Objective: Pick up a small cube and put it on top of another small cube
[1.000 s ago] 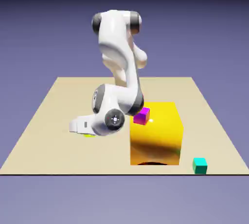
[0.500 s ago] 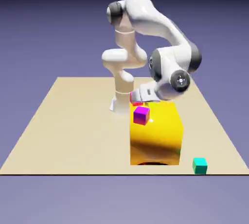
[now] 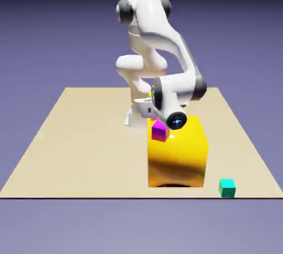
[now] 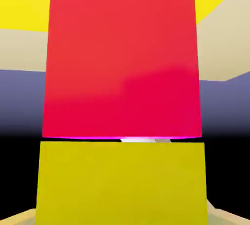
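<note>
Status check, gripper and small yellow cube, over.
Gripper: small yellow cube between fingertips, grip or release unclear. Red cube face looms close by in hand view; contact unclear. Teal cube well clear.

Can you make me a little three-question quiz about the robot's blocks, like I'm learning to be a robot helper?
1. Which colour is the small cube nearest the exterior view's right edge?
A) pink
B) teal
C) white
2. True or false: the yellow-orange block is bigger than the purple cube.
3. Fill in the colour: in the hand view, the big square face just above the small yellow cube is ____.

Key: 1 B; 2 true; 3 red.
</note>
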### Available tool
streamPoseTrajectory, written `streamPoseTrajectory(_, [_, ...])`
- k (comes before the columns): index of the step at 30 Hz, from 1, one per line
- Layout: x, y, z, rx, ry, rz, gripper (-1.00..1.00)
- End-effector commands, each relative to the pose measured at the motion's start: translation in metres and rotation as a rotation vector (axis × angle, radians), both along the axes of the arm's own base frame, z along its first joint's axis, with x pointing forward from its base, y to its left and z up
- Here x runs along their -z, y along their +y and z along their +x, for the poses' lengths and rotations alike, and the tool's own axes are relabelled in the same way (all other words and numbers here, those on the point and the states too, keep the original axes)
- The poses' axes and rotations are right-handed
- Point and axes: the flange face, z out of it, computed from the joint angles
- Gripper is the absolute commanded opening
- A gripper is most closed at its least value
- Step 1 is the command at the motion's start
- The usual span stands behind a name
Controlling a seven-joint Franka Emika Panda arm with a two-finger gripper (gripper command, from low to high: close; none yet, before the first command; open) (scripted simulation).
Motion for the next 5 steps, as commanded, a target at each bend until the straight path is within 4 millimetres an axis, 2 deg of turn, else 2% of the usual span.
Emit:
streamPoseTrajectory(1, [-0.005,0.002,0.008,0.000,0.000,0.000,1.00])
streamPoseTrajectory(5, [-0.024,0.008,0.040,0.000,0.000,0.000,1.00])
